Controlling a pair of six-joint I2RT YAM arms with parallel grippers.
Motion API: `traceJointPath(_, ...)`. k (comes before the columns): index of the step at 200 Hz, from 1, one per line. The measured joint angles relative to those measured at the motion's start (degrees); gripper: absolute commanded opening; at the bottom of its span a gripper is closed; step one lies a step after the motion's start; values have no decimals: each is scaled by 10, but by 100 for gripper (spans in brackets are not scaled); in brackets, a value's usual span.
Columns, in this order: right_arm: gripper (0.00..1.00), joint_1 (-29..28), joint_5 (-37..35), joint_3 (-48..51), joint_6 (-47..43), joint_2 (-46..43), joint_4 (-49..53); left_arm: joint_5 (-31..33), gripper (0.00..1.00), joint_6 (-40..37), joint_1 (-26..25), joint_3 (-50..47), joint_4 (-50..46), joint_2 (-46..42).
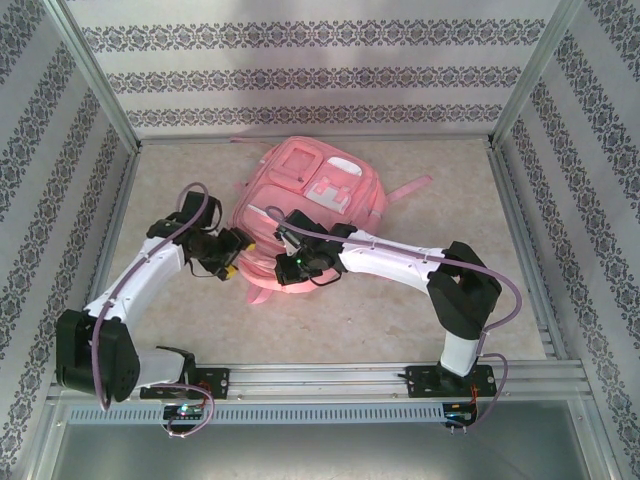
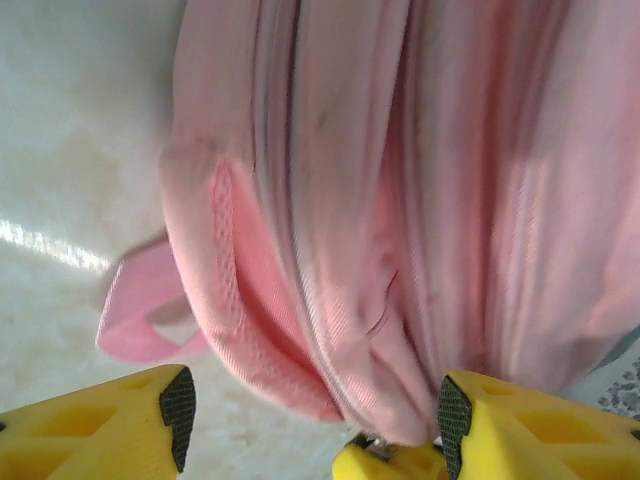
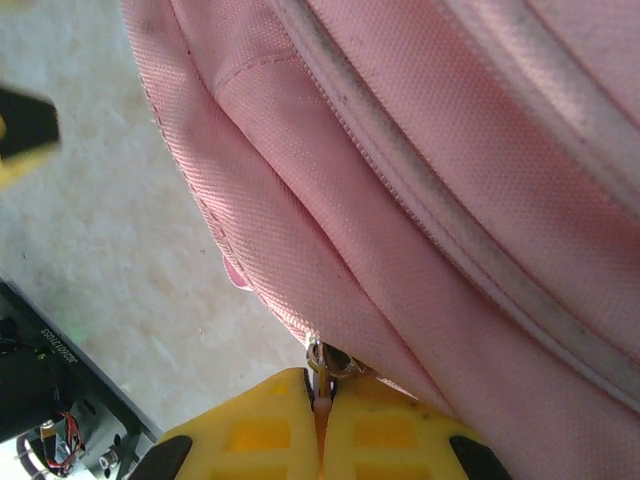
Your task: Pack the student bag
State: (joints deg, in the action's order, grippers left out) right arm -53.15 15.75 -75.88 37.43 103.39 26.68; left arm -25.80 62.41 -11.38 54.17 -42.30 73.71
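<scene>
Student bag (image 1: pixel 310 190) is lying flat on the worktop (image 1: pixel 350 330), centre, toward the far edge. Left gripper (image 2: pixel 315 410) is moving with fingers spread wide around the bag's near-left edge, left pad clear, clamping nothing. Right gripper (image 3: pixel 320 425) is pinching tight on the metal zipper pull (image 3: pixel 325 362) there.

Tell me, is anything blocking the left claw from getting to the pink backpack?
Nothing visible does. The left gripper is open, with the student bag right in front of it and only bare table beside. The right gripper is shut on the zipper pull at the bag's edge.
</scene>
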Motion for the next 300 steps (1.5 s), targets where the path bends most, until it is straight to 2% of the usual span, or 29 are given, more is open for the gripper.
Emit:
traceJointPath(29, 0, 0, 2, 8, 4, 0, -9, -8, 63, 29, -25, 1, 3, 8)
traceJointPath(96, 0, 0, 2, 17, 13, 0, -23, -10, 48, 60, -56, 2, 30, 72)
traceJointPath(154, 0, 0, -10, 49, 14, -10, -32, -8, 7, 67, -54, 23, 42, 105)
traceJointPath(176, 0, 0, -23, 61, 12, -24, -35, -12, 0, 69, -52, 25, 42, 106)
traceJointPath(231, 0, 6, -50, 112, 9, -71, -60, -38, 0, 69, -41, 29, 37, 98)
traceJointPath(300, 0, 55, -65, 134, -18, -96, -32, -35, 0, 68, -28, 29, 29, 64)
